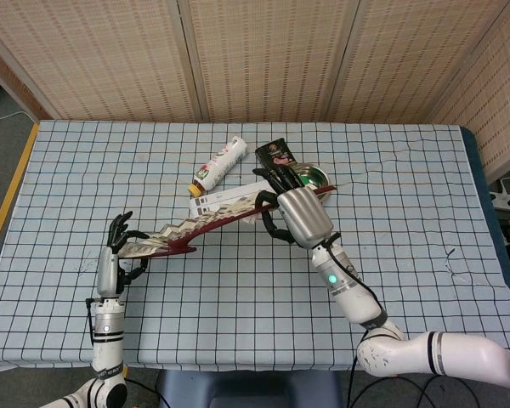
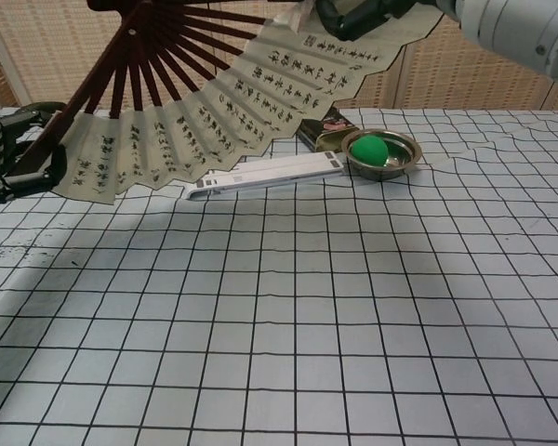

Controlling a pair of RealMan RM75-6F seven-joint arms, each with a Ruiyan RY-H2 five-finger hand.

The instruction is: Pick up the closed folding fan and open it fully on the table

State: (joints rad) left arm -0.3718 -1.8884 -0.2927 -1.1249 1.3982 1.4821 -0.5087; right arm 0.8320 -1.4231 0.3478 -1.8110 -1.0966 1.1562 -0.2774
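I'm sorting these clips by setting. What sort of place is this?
Probably an indoor robot test bench: a table under a grid-checked cloth, woven screen panels behind, and assorted props such as a metal bowl.

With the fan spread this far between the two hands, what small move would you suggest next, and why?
Probably lower both hands together. The fan looks widely spread, with the left hand and right hand gripping opposite ends, yet it hangs above the table.

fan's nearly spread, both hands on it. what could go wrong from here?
1. The fan hangs above the table, stretched between the left hand and right hand; more pull may tear the paper or slip an end rib free.
2. The bowl, tin and white strip sit below; lowering could knock them.
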